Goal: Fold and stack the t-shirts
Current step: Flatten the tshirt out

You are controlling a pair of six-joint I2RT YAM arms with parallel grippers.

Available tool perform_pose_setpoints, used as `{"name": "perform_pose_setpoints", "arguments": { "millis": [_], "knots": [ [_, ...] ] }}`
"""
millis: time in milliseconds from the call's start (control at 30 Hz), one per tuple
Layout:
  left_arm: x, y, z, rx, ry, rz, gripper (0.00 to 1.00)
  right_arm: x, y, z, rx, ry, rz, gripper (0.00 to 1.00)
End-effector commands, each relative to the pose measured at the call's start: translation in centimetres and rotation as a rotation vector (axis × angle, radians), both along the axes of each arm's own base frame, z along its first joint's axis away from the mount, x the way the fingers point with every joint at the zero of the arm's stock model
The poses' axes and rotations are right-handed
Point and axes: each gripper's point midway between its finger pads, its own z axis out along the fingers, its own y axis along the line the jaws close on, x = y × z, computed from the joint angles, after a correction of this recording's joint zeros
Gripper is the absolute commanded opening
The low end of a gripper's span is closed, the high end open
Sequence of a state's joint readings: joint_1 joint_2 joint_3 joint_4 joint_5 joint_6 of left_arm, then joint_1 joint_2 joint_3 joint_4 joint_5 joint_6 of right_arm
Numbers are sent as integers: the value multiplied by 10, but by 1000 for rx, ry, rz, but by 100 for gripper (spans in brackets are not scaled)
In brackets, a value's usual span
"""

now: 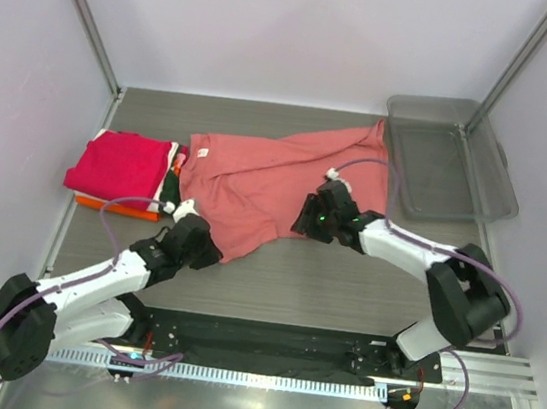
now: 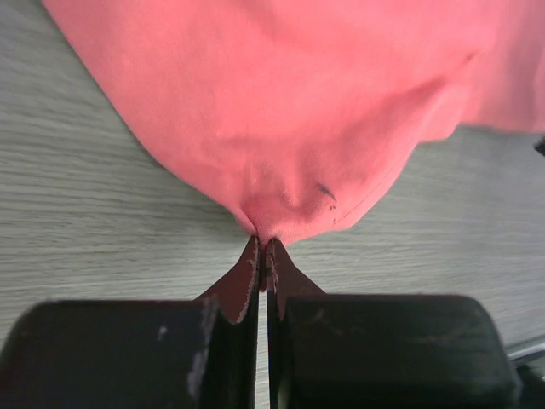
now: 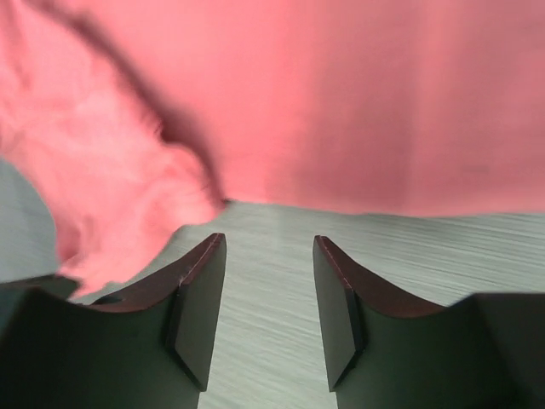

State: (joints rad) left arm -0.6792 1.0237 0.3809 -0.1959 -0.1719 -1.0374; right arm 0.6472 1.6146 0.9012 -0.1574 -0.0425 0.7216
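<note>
Progress: part done. A folded stack (image 1: 123, 180) lies off the outer side of the left gripper (image 2: 262, 247) (magenta-red on top, dark green and orange edges beneath). The coral t-shirt (image 1: 267, 178) lies spread and creased, not yet folded. The left gripper's jaws are together, pinching a puckered hem corner of this soft, matte cotton. The right gripper (image 3: 268, 256) stands apart and empty. The shirt's straight edge lies just beyond its fingertips on the woodgrain table (image 1: 344, 284).

Spread t-shirt (image 1: 257, 177) lies between folded stack (image 1: 122, 169) at left — and bin (image 1: 448, 159) at right.
</note>
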Motion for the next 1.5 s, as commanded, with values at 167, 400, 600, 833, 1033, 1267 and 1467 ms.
{"name": "perform_pose_setpoints", "arguments": {
  "millis": [167,400,600,833,1033,1267,1467],
  "knots": [
    [17,52,46,-60,-36,162,0,29,-137,25,-191,-192,-388,60],
    [28,101,101,-90,-137,307,0,31,-203,31,-263,-232,-597,68],
    [58,92,180,-178,-257,265,0,33,-207,31,-277,-233,-582,69],
    [99,89,254,-202,-355,263,0,37,-218,19,-313,-200,-616,72],
    [142,88,282,-248,-399,303,0,48,-211,14,-281,-194,-613,74],
    [196,86,290,-272,-403,323,0,61,-199,-2,-256,-153,-591,58],
    [200,95,294,-251,-414,340,0,70,-199,-1,-267,-161,-599,25]
  ]
}}
